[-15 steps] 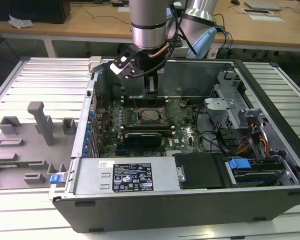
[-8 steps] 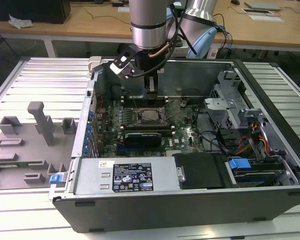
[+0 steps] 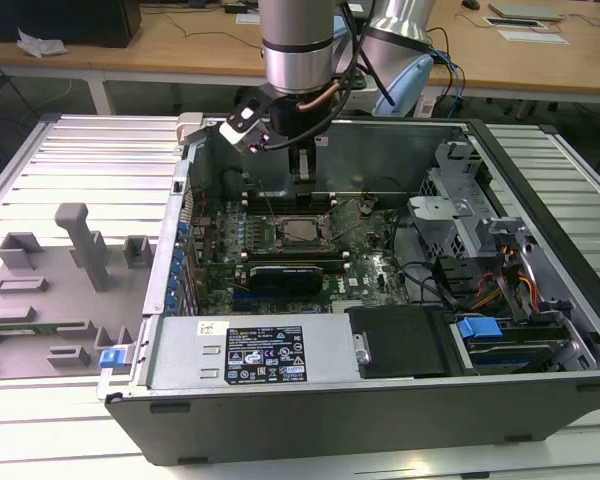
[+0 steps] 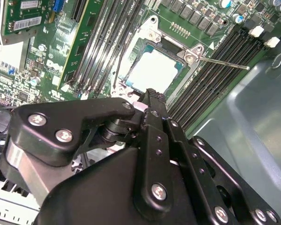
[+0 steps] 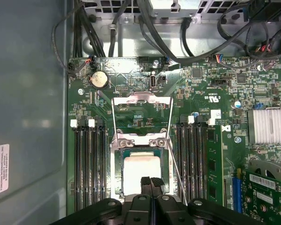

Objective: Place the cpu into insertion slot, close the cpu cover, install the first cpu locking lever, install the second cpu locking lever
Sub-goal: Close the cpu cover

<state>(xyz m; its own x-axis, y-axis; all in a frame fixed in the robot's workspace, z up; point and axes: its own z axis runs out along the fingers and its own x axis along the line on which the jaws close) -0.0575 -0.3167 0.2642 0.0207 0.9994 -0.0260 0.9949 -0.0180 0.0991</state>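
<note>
Exterior view: on a slatted metal table [image 3: 40,140] an open computer case [image 3: 380,400] lies with its open side up, and the arm's pincer [image 3: 302,172] hangs inside it, directly above the socket area of the green motherboard [image 5: 215,93]. In both wrist views the pincer's two black fingertips are pressed together with nothing between them. Just beyond the fingertips the cpu cover [image 5: 141,98] stands raised and open, the board showing through its cut-out centre. Right beneath the pincer's tip sits the insertion slot [image 5: 116,173] with its silvery rim, and the cpu [image 5: 141,172] appears to lie seated flat in it, its pale top bare. A thin locking lever [image 4: 222,62] angles free just beside the pincer, unlatched. Judged from this, placing the chip looks done and closing the cover is the step in hand, with no lever yet holding anything down. That move would call for the closed fingertips to meet the raised frame's far edge and bring it down squarely over the chip, clear of the loose lever and without nudging the chip in its seat
</note>
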